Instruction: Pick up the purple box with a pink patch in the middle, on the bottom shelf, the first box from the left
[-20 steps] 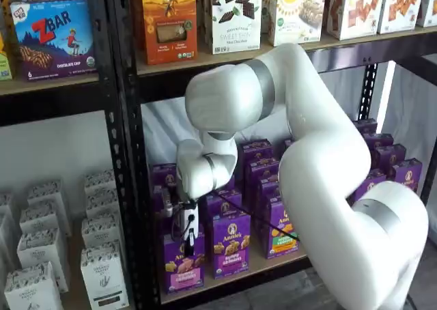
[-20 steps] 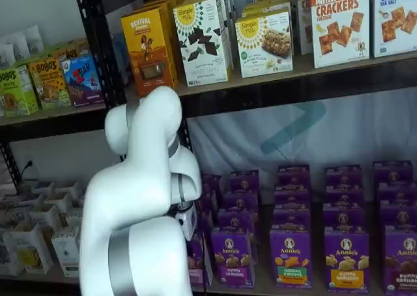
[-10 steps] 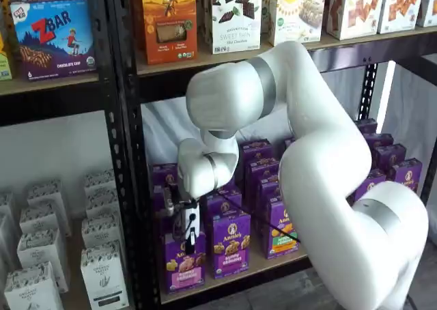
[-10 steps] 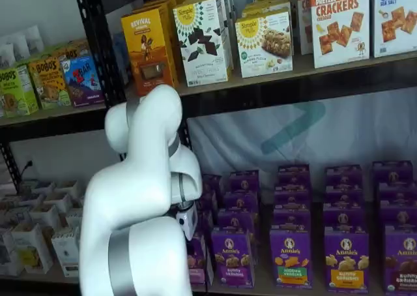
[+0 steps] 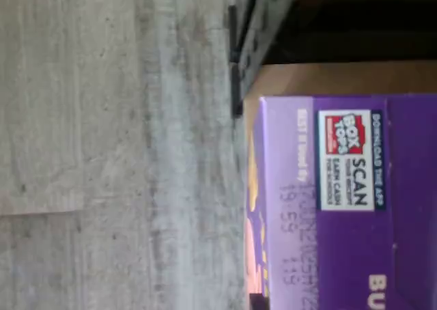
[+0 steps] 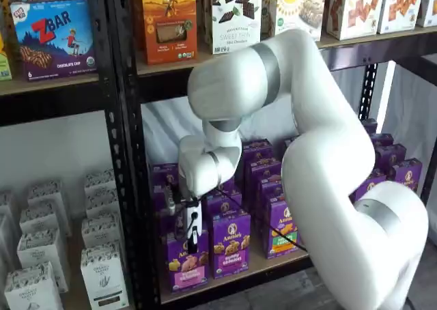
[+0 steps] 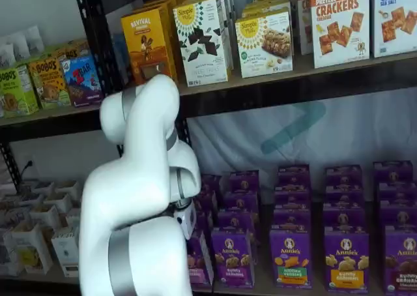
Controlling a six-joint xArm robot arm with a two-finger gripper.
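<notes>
Black perforated uprights (image 6: 130, 187) frame the shelving, and the white arm (image 6: 321, 160) bends down in front of the bottom shelf (image 6: 273, 261), a tan board with a black rail along its front. Rows of purple Annie's cartons fill that board. The purple box (image 6: 188, 263) with the pink panel stands at the front edge just beside the nearest upright, and it leans a little, its base looking slightly off the board. The gripper (image 6: 192, 238) comes down on the top of that box, its white body just above the carton and its black fingers (image 6: 193, 236) over the upper front; the jaws are closed on the box. In the wrist view the box's purple top flap (image 5: 341, 201) with a Box Tops label fills the near part, with the tan shelf board (image 5: 321, 78) and grey floor (image 5: 116, 146) beyond it. In a shelf view the arm (image 7: 140, 198) hides most of the box. Next along from the purple box stands a carton with a purple panel (image 6: 231, 245).
</notes>
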